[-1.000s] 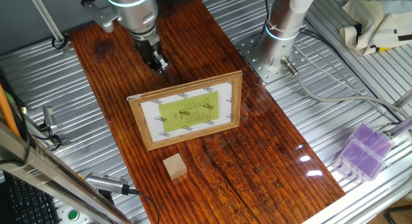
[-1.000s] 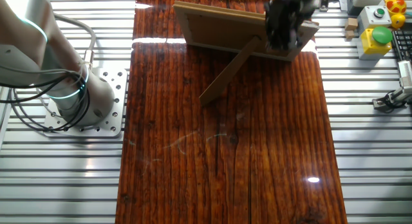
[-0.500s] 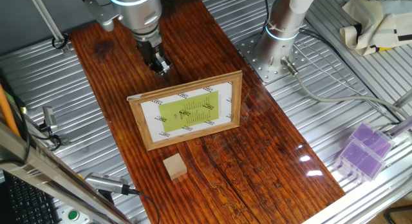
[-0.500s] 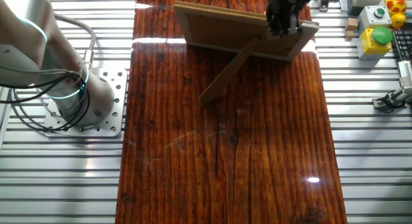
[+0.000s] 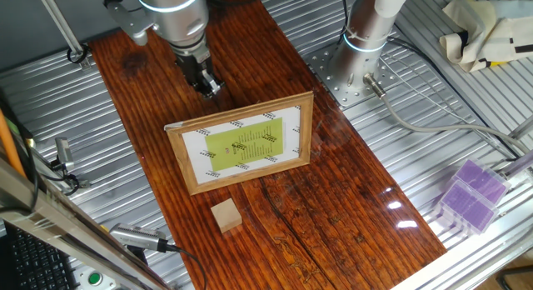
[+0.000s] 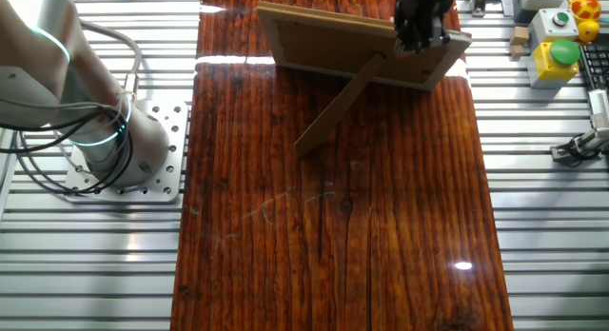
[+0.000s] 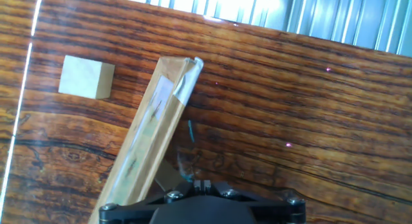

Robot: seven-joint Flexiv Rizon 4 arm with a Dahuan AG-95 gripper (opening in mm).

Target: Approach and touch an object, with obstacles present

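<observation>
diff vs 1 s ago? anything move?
Only the gripper: it crept slightly toward the picture frame, now above its top edge in the other fixed view, with the wooden cube beyond. Nothing grasped or released. Frame, cube and purple box unchanged.

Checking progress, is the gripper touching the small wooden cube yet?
No, the gripper is behind the picture frame, while the cube sits in front.

From behind, the picture frame (image 6: 362, 46) hides the wooden cube (image 5: 226, 215). The hand view cuts off the frame's lower end and shows the gripper (image 7: 201, 183) as a dark base with its fingertips closed together
</observation>
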